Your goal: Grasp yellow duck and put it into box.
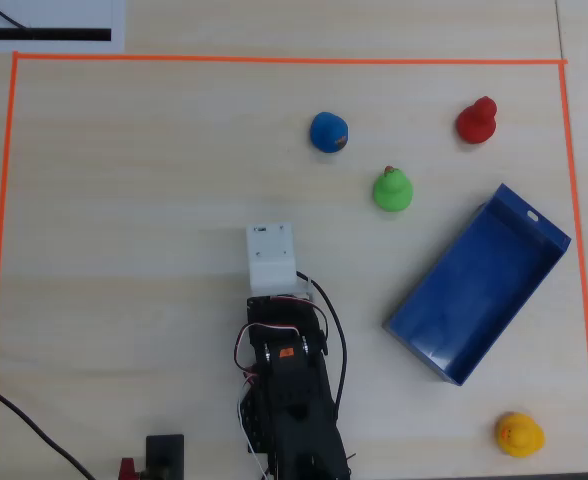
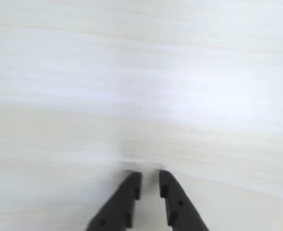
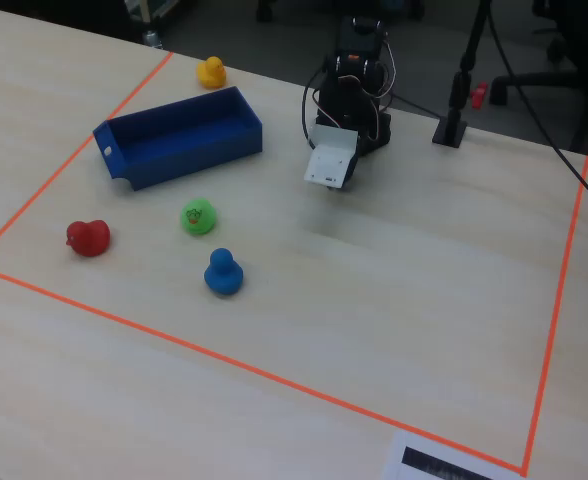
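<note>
The yellow duck (image 1: 519,435) sits on the table at the lower right of the overhead view, just below the box and near the orange tape corner. In the fixed view it (image 3: 211,71) stands behind the box. The dark-blue box (image 1: 444,300) lies at an angle, open and empty, and also shows in the fixed view (image 3: 189,160). My gripper (image 2: 150,178) hangs folded back over bare table, far from the duck. Its black fingers (image 2: 127,197) stand almost together with nothing between them. In the overhead view a white camera mount (image 1: 271,255) hides the fingers.
A green duck (image 1: 393,189), a blue duck (image 1: 328,131) and a red duck (image 1: 477,121) stand above and left of the box. Orange tape (image 1: 274,59) borders the work area. The arm base (image 1: 289,400) and cables sit at the bottom edge.
</note>
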